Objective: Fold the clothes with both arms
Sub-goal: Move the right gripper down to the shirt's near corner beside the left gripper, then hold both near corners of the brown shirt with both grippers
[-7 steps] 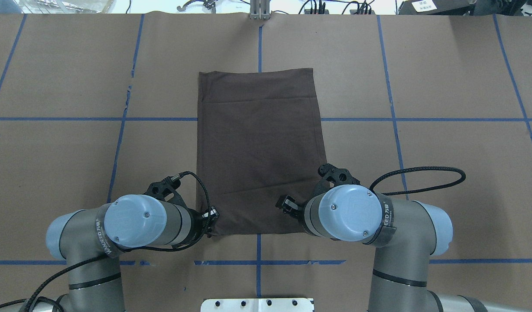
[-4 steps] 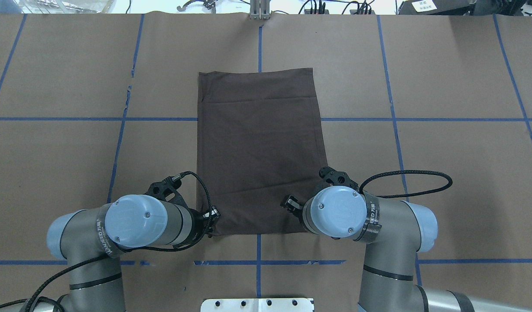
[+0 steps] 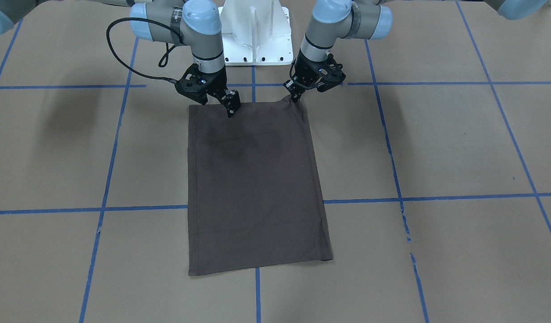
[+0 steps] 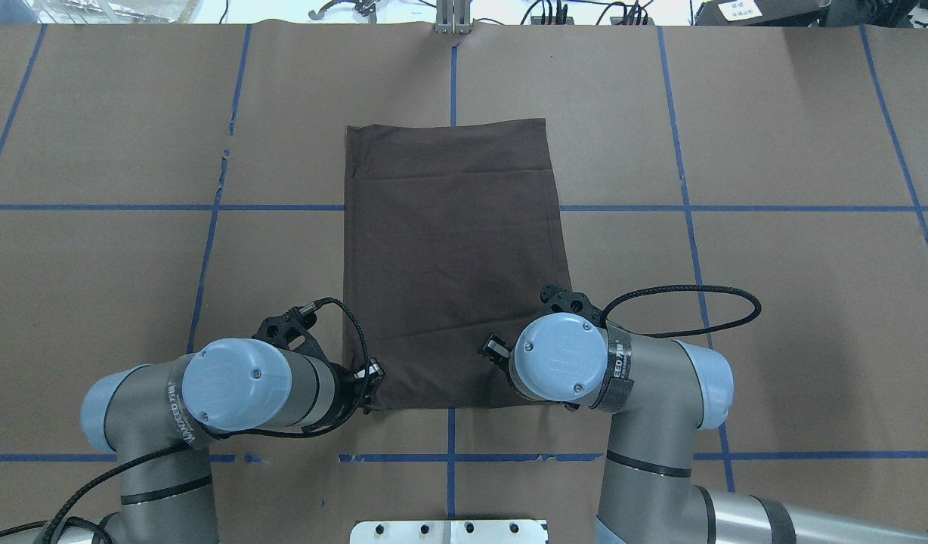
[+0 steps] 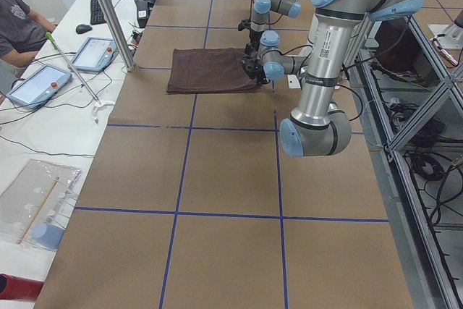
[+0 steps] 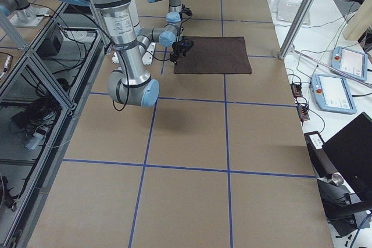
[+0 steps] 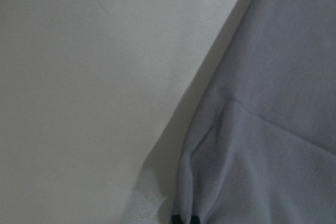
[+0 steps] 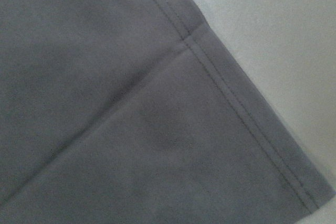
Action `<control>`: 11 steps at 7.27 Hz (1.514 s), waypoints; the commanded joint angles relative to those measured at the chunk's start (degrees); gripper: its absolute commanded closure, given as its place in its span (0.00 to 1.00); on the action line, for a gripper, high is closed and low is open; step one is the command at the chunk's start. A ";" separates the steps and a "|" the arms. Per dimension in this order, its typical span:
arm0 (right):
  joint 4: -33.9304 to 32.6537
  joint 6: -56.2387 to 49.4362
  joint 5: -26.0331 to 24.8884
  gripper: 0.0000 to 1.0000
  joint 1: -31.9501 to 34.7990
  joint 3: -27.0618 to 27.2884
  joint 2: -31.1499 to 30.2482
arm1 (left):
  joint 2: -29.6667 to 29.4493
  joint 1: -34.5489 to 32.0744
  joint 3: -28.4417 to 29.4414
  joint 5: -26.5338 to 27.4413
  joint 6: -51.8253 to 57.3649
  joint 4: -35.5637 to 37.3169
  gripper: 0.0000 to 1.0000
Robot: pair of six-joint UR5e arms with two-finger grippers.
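Observation:
The dark brown T-shirt [image 4: 453,257] lies folded into a flat rectangle in the middle of the table, and also shows in the front-facing view [image 3: 253,188]. My left gripper [image 4: 371,375] is at the shirt's near left corner. In the front-facing view it [image 3: 295,95] is shut on that corner, which is puckered up a little; the left wrist view shows the cloth [image 7: 273,103] gathered toward the fingers. My right gripper [image 4: 493,349] points down over the shirt's near edge [image 3: 231,109], inward of the right corner. Its jaws are wide open. The right wrist view shows only flat cloth and a hem [image 8: 131,103].
The table is covered in brown paper with blue tape lines [image 4: 450,457]. The white bolted pedestal [image 4: 449,531] sits at the near edge between the arms. A metal post [image 5: 108,12], tablets [image 5: 94,54] and a seated person [image 5: 18,27] are beyond the far edge.
My right arm has lowered its gripper toward the shirt's near edge. The left arm and the shirt have not moved.

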 commanded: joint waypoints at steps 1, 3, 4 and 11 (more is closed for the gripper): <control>0.06 0.08 0.10 0.00 -0.57 -0.23 -0.29 | 0.04 0.00 -0.02 0.09 0.00 0.00 1.00; 0.06 0.16 0.10 0.00 -0.92 -1.45 -0.55 | 0.04 -0.09 -0.02 0.09 0.00 0.00 1.00; -0.03 0.25 0.10 0.00 -1.18 -1.46 -0.64 | 0.04 -0.09 -0.11 0.09 0.00 0.00 1.00; 0.85 1.48 0.19 0.00 -2.24 -0.67 -2.05 | 0.04 -0.09 -0.19 0.09 0.00 0.00 1.00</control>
